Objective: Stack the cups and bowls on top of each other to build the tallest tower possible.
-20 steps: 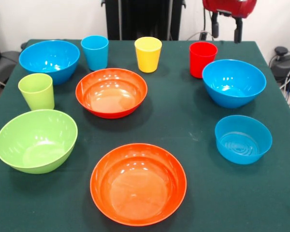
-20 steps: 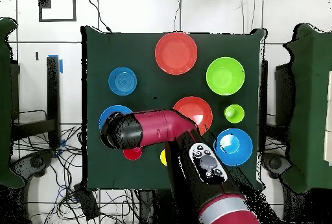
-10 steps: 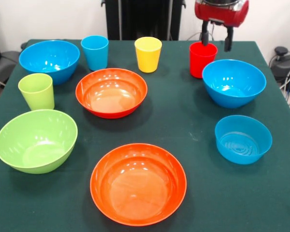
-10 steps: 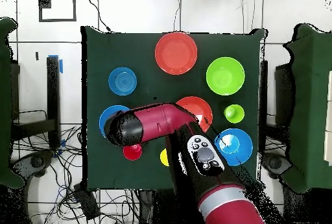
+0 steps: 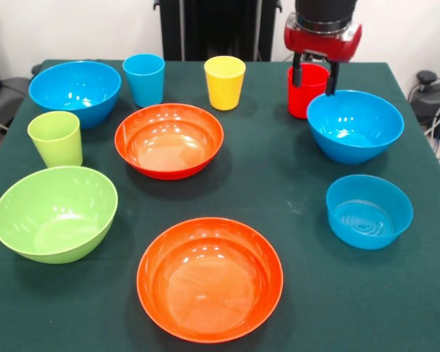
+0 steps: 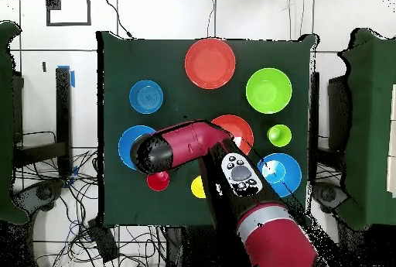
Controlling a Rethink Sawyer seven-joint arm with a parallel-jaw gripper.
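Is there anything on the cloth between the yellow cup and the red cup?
No. In the front view the dark green cloth between the yellow cup and the red cup is bare; the gripper hangs open near the red cup.

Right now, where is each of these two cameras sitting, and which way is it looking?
Front view: sits across the table, looking over the dishes; the robot's red hand drops in from above, open near the red cup.
Overhead view: hangs above, looking straight down; the red arm crosses the table.
Both share the red cup and all the bowls.
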